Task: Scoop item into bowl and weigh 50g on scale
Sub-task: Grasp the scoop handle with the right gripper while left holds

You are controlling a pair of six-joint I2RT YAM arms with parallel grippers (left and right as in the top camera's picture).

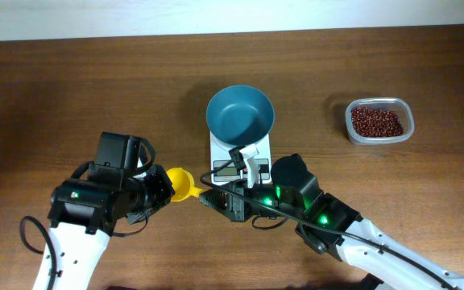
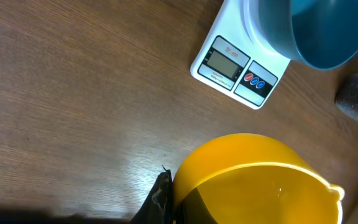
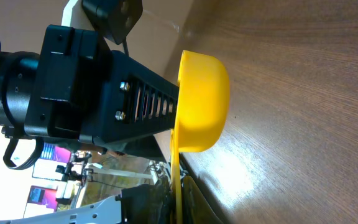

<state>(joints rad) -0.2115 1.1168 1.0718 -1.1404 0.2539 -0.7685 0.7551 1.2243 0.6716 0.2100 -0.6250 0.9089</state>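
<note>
A yellow scoop [image 1: 182, 184] hangs well above the table between my two grippers. My left gripper [image 1: 166, 187] is shut on the scoop's cup [image 2: 253, 180], with one black finger [image 2: 161, 198] against the cup's side. My right gripper [image 1: 208, 197] is shut on the thin yellow handle [image 3: 176, 180], which runs between its fingers. The cup is empty. The teal-blue bowl [image 1: 240, 113] stands empty on the white scale [image 1: 220, 153], just behind the right gripper. The red-brown beans [image 1: 377, 121] lie in a clear tub at the right.
The clear plastic tub [image 1: 405, 129] stands at the far right, apart from the scale. Both arms come in from the front edge and crowd the space in front of the scale's display [image 2: 222, 62]. Bare wooden table [image 1: 71, 89] stretches to the left.
</note>
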